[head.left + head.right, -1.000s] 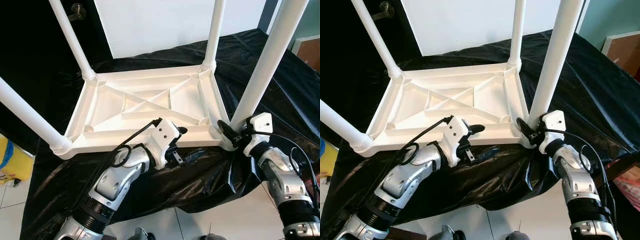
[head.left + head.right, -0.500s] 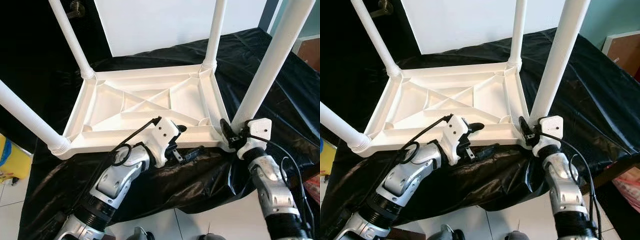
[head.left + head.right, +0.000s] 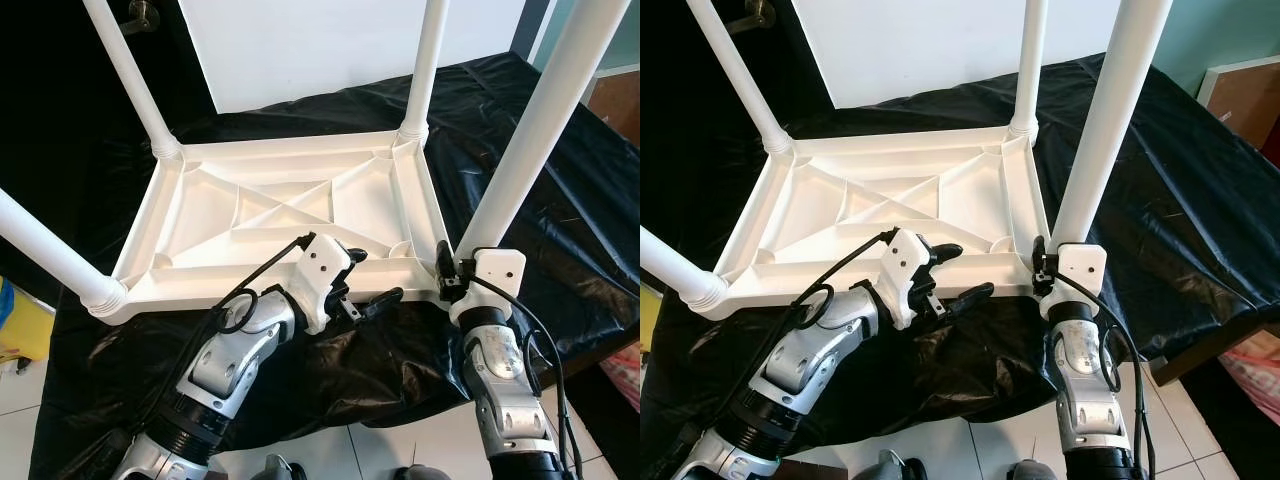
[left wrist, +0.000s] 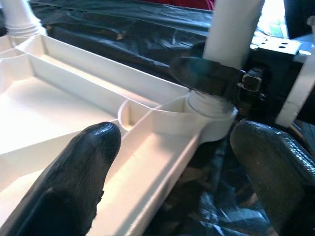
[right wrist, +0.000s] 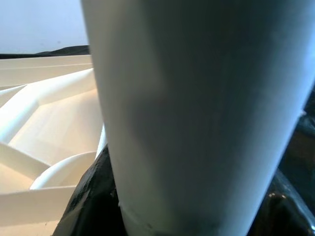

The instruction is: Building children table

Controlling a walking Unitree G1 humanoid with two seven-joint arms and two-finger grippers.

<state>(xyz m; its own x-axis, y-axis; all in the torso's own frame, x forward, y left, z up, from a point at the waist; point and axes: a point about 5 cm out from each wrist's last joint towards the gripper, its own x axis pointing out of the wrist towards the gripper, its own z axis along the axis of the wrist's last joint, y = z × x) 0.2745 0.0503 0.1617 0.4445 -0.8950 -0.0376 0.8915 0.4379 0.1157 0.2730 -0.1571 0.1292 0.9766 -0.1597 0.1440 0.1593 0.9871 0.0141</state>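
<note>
A white children's table (image 3: pixel 280 205) lies upside down on a black plastic sheet (image 3: pixel 560 230), its four legs pointing up. My right gripper (image 3: pixel 448 275) is shut around the base of the near right leg (image 3: pixel 520 160), where it meets the corner socket. That leg (image 5: pixel 197 113) sits close between the black fingers in the right wrist view. My left gripper (image 3: pixel 372 277) is open and straddles the table's near rim; one finger (image 4: pixel 83 162) is inside the frame and the other outside it. The right gripper's finger (image 4: pixel 206 78) shows wrapped on the leg.
The sheet hangs over the front edge above a tiled floor (image 3: pixel 380 450). A white panel (image 3: pixel 310 40) stands behind the table. A yellow object (image 3: pixel 20 330) sits low at the left, and a wooden box (image 3: pixel 1240 90) at the far right.
My right gripper has swung round the base of the near right leg, from its right side to its front, still shut on it. The left gripper has barely moved.
</note>
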